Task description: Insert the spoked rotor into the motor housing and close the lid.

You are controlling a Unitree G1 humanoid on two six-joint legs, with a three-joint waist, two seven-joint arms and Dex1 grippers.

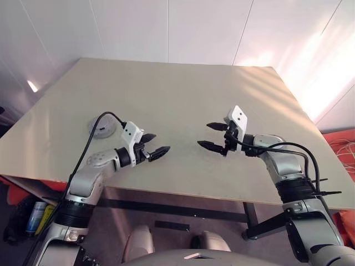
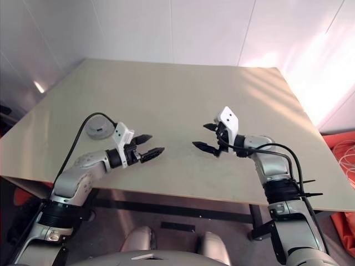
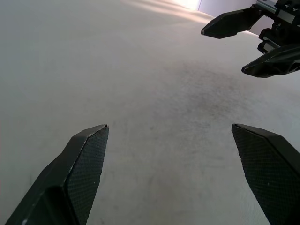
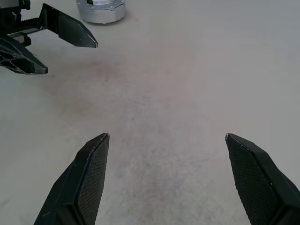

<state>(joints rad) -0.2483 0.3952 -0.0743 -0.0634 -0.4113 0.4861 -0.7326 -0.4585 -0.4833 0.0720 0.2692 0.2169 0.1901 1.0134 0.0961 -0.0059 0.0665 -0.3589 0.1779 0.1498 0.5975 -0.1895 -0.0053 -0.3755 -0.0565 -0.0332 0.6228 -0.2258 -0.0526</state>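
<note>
Hovering over the pale table, the left gripper and right gripper face each other, both spread wide and holding nothing. Beyond the left gripper, near the table's left edge, sits the motor housing, closed by the lid.

We are seeing bare table lying between both spread grippers; a silver round assembly is sitting behind the left arm.

Motor housing on table, behind left pincer; right pincer opposite.
</note>
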